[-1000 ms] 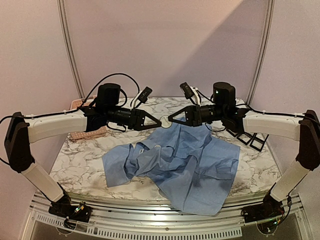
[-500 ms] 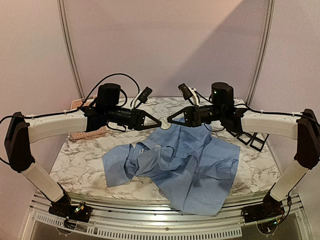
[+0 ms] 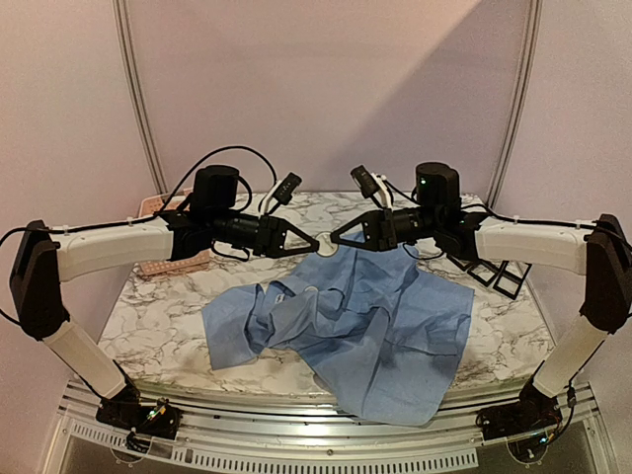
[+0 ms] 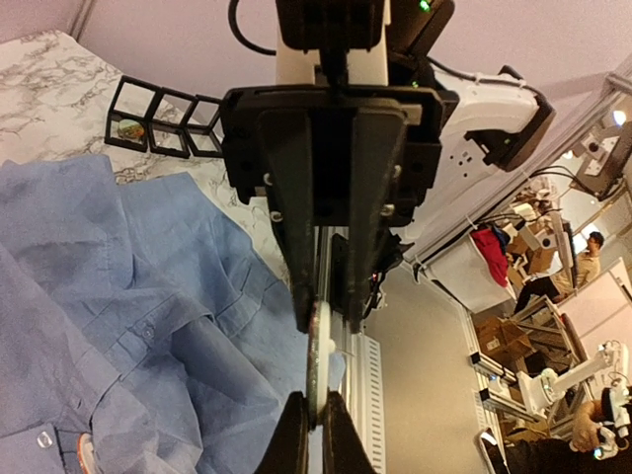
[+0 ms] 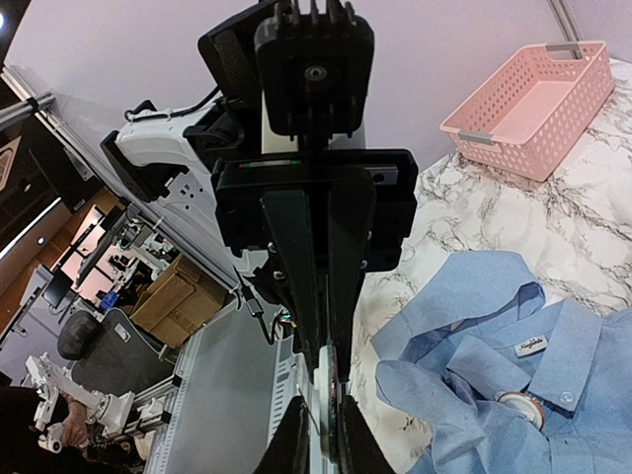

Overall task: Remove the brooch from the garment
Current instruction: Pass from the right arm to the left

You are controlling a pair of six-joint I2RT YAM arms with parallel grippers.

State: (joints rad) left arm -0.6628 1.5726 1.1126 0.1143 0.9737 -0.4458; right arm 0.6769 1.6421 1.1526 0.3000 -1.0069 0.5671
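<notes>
— What had just changed up there?

— My right tool (image 5: 324,405) had crept a bit toward my left tool (image 4: 315,400). A second before, there was open air between their tips, with the brooch (image 4: 318,367) showing in it. Now the tips were slightly closer, with it still showing between them.

— Which one had hold of it?

— The left, which had not budged. Its fingers were closed down to a sliver, pinching the thin disc by its rim. The right fingers stood a narrow gap apart on either side of the opposite rim. They were not pressing.

— And where was it?

— In the air, clear of the shirt (image 3: 375,326), above the cloth's far side. That was toward the far edge of the counter (image 3: 168,326), about midway between its left and right edges. The shirt lay crumpled from the middle to the near edge and spilled over it.

— So the job was done?

— I judged the removal mostly done, with a hand-over under way. One doubt remained: a small round thing (image 5: 520,407) sat by the collar, half tucked under cloth, and I couldn't make out what it was.
</notes>
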